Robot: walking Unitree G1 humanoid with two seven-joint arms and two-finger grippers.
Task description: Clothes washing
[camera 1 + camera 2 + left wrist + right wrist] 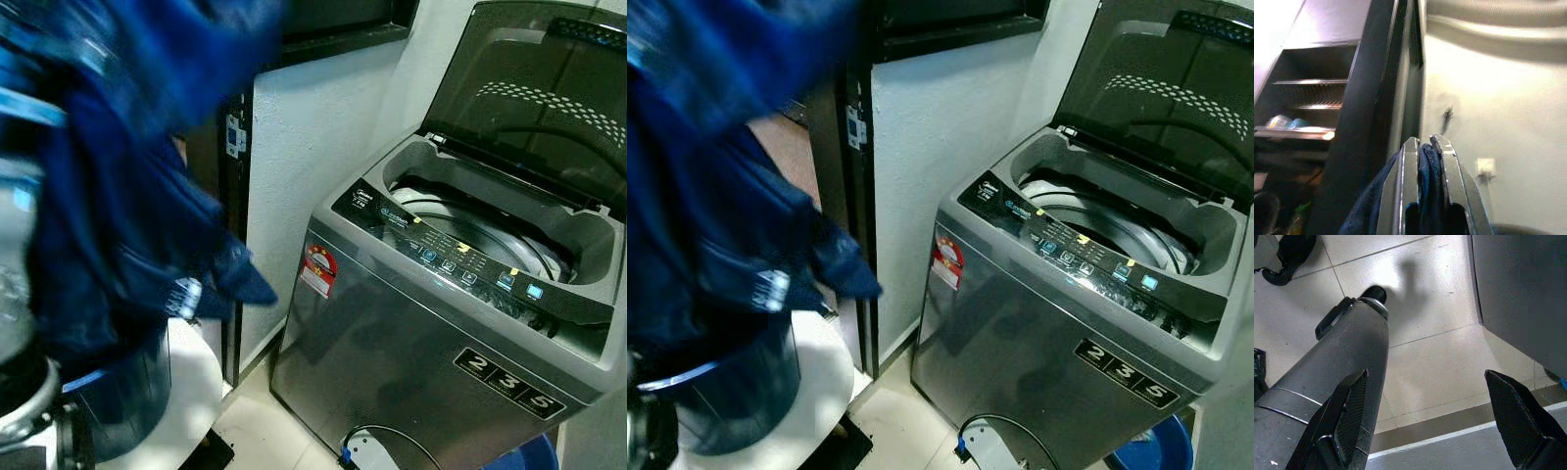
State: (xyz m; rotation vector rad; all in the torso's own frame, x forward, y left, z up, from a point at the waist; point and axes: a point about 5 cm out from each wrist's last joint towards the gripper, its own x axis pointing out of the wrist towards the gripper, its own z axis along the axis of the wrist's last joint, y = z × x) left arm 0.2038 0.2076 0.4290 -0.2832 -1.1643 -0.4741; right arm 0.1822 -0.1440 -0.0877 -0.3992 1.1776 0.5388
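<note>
Left gripper is pinching the blue garment, which is hanging high to the left of the washer; the open drum probably lies rightward and lower. Right gripper is hanging spread wide and empty over the floor beside the washer.

Spread right claw above tiled floor

From where I stand, the dark blue cloth garment smears with motion blur across the head views, while the grey top-loading washing machine stays fairly sharp, its tinted raised lid catching pale reflections. The left wrist view is soft, with overexposed glare on the white wall. The pale tiled floor shows a bright hotspot and a soft shadow.
</note>
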